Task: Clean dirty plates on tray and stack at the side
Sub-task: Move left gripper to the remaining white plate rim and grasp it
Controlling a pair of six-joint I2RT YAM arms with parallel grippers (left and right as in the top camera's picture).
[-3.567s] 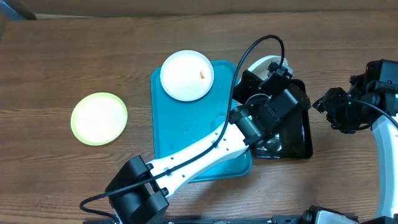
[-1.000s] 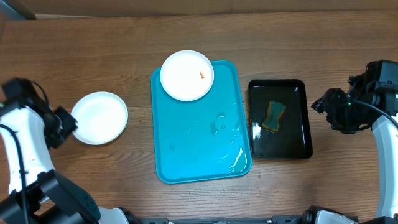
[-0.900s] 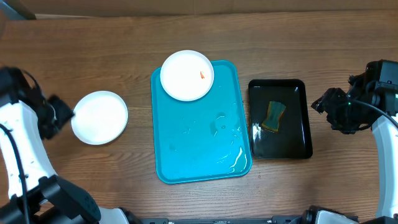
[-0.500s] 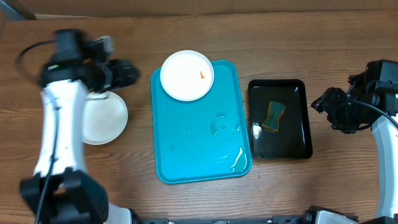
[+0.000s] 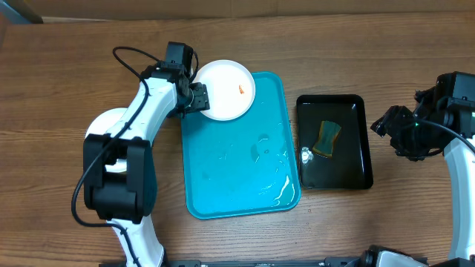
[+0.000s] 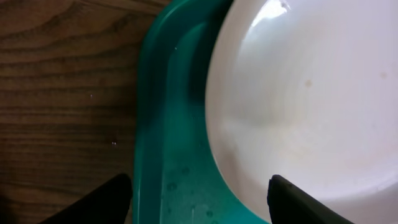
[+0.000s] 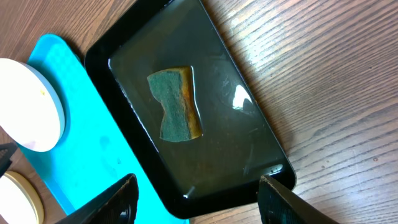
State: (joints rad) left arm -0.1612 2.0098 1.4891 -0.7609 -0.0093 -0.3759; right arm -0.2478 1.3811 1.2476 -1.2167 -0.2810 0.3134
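The spread left pincer (image 5: 199,99) is being held at the round white plate (image 5: 223,90) edge, and the turquoise plastic tray (image 6: 146,118) rim risks being pinched too.

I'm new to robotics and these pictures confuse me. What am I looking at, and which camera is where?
Two robot arms work at a wooden table. The wide picture looks down from above; the other two come from a camera on each wrist. The left claw, open, is at the edge of a white plate with an orange smear, on the blue tray. The right claw, open, hangs beside a black tray holding a sponge. A second plate lies left of the tray, partly hidden by the arm. Nothing is held.
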